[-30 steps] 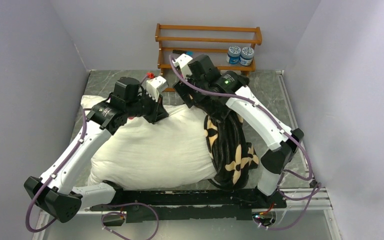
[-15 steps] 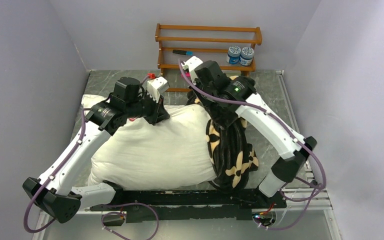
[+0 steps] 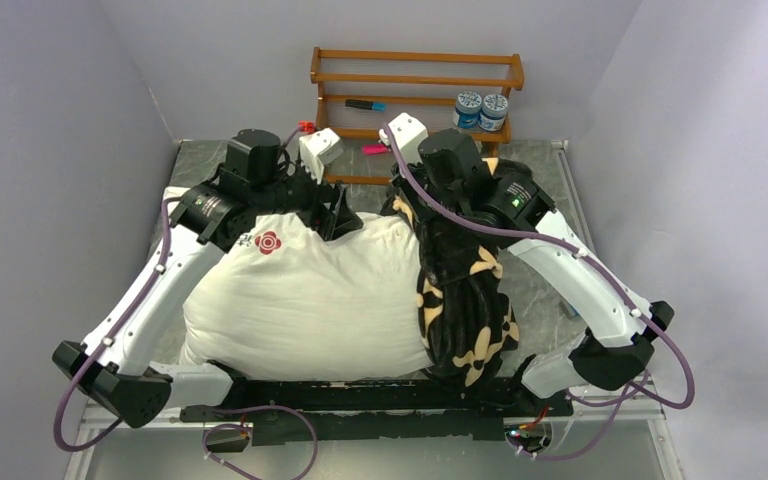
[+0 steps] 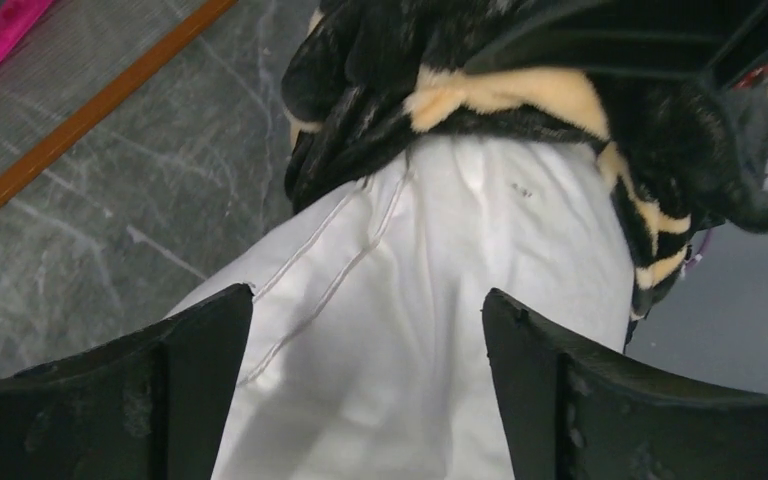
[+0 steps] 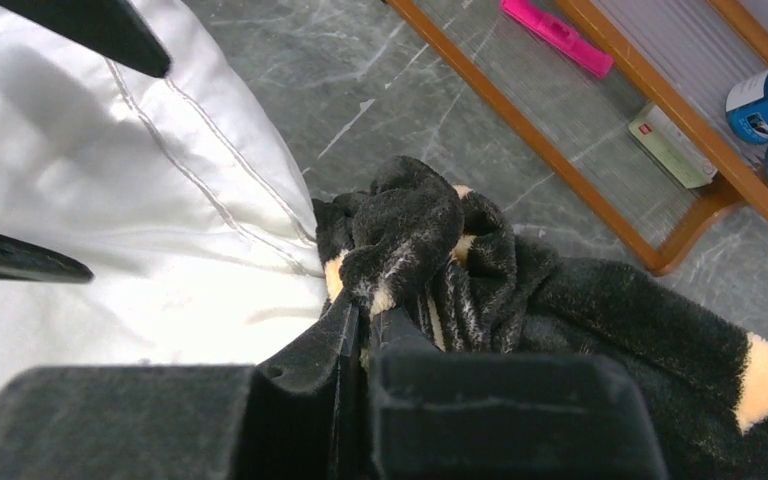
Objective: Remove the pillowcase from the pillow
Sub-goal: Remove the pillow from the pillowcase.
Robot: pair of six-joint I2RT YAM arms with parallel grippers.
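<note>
The white pillow (image 3: 300,300) lies across the table, its red logo (image 3: 267,242) showing near the far left. The black plush pillowcase (image 3: 460,300) with cream flowers is bunched over the pillow's right end. My left gripper (image 3: 345,215) hovers open over the pillow's far edge; in the left wrist view its fingers (image 4: 195,340) straddle white pillow (image 4: 440,300) fabric without pinching it. My right gripper (image 3: 410,205) is shut on a fold of the pillowcase (image 5: 410,225) at its far edge, next to the pillow's seam (image 5: 210,190).
A wooden rack (image 3: 415,90) stands at the back with two blue jars (image 3: 480,108), a dark marker (image 3: 365,104) and a pink item (image 3: 372,150). Grey walls close in left and right. The marble tabletop (image 3: 540,290) shows right of the pillowcase.
My left gripper has opened, letting go of the pillow, and shifted toward the back right. My right gripper has shut on the pillowcase and drawn it rightward. The red logo is now uncovered.
</note>
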